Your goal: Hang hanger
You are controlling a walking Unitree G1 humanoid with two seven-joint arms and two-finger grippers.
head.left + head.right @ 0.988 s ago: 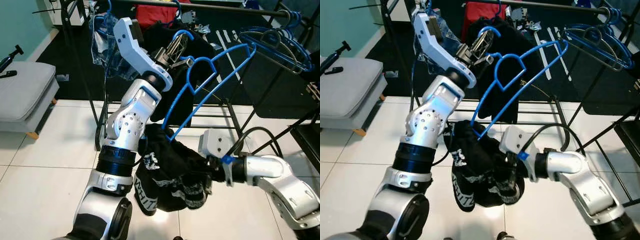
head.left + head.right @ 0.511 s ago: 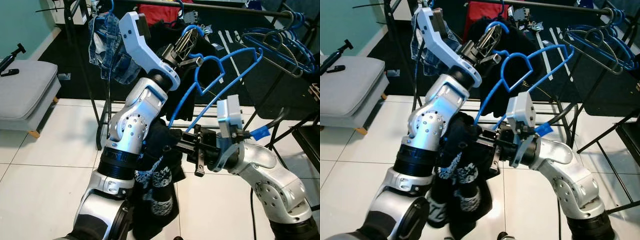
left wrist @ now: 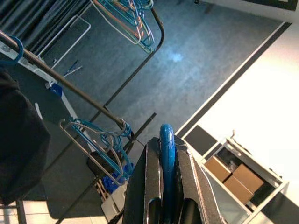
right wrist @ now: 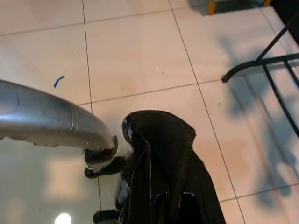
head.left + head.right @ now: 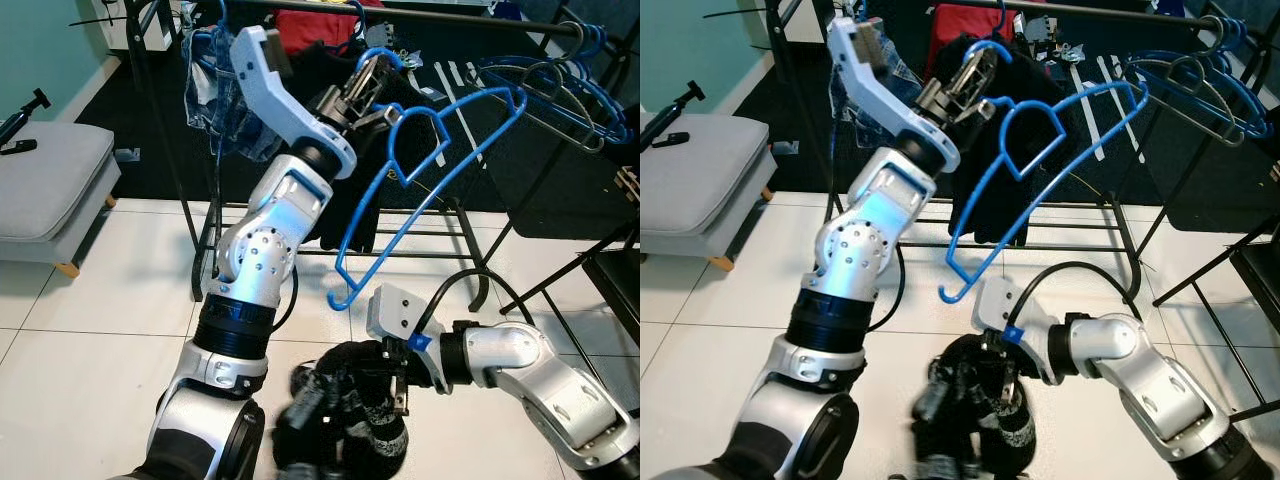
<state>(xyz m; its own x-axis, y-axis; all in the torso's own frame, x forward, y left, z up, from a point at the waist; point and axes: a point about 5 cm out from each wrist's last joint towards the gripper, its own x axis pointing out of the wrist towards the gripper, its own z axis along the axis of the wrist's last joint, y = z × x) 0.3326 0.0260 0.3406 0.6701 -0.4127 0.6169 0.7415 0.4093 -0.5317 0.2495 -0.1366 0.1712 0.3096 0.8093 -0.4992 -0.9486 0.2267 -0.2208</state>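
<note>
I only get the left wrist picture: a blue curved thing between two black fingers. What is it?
Observer: The hook of a blue hanger; the left gripper is shut on it, up by the rack's rail.
Operator: Is anything hanging on it?
Observer: No, its frame is bare.
Operator: Where are the clothes?
Observer: The right gripper is shut on a black garment, low over the tiled floor.
</note>
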